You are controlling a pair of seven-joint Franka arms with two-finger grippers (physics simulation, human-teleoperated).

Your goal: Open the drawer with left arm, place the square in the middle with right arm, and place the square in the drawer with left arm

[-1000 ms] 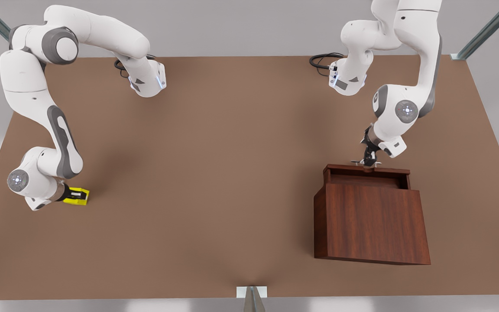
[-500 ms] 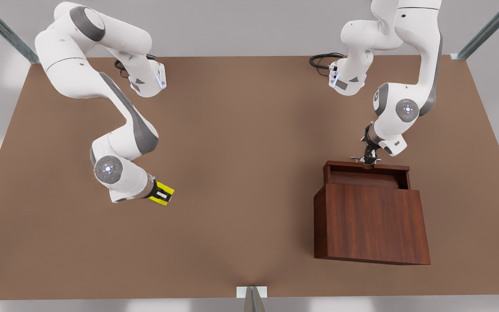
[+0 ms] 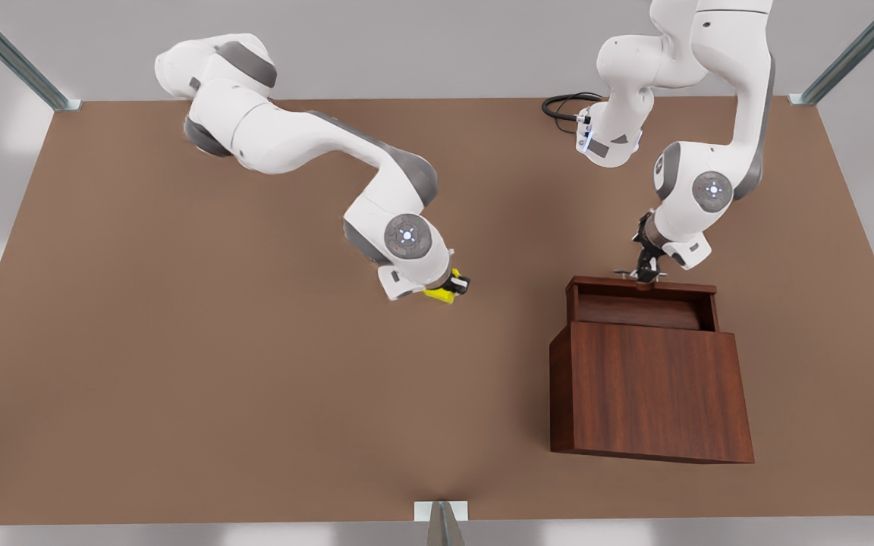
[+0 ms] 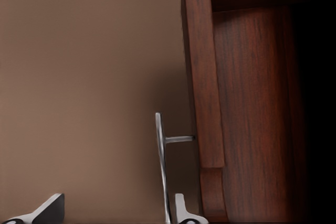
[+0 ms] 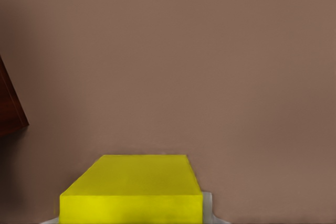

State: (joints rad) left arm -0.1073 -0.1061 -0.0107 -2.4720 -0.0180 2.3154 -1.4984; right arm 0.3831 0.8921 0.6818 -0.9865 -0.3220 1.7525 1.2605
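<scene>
Drawer (image 3: 640, 302): pulled partly out. Left gripper (image 3: 643, 274) at its handle (image 4: 160, 166), jaws spread around the bar.
Square (image 3: 438, 294): clamped in right gripper (image 3: 454, 287) near surface (image 3: 255, 394) centre; release and drawer placement remain.

We can read no text, label, brand, number or sign on anything here.
</scene>
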